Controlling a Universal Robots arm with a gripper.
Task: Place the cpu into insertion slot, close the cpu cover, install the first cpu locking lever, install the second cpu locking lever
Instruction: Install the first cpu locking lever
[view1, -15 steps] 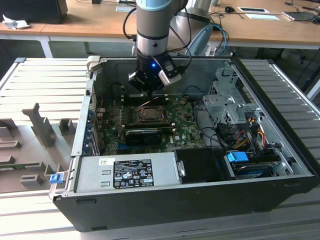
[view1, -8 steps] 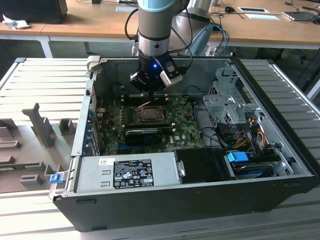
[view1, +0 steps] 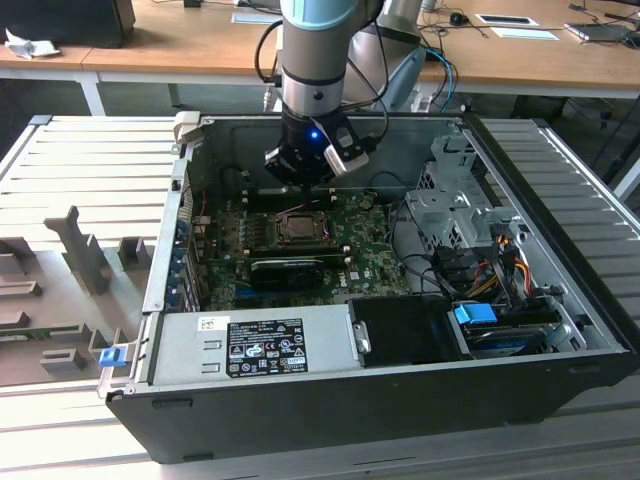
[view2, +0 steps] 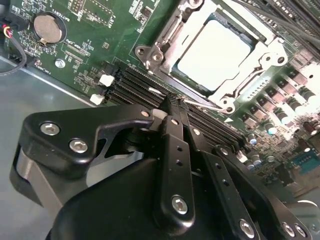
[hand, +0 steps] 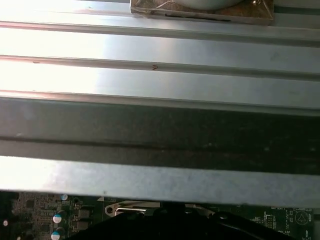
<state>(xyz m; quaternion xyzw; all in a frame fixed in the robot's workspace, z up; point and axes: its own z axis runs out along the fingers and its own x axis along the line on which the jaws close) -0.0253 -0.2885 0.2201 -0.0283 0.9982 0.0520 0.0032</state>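
Gripper above pale silver-grey cpu, seated in socket.

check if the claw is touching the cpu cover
Cannot tell. In the second wrist view the claw ends at a thin wire lever beside the cpu cover, with the cpu seated beneath it; no gap or contact shows plainly.

The exterior view looks down from in front at the open computer case. The second wrist view sits close over the motherboard. The first wrist view faces ribbed metal, with the same board along one edge.
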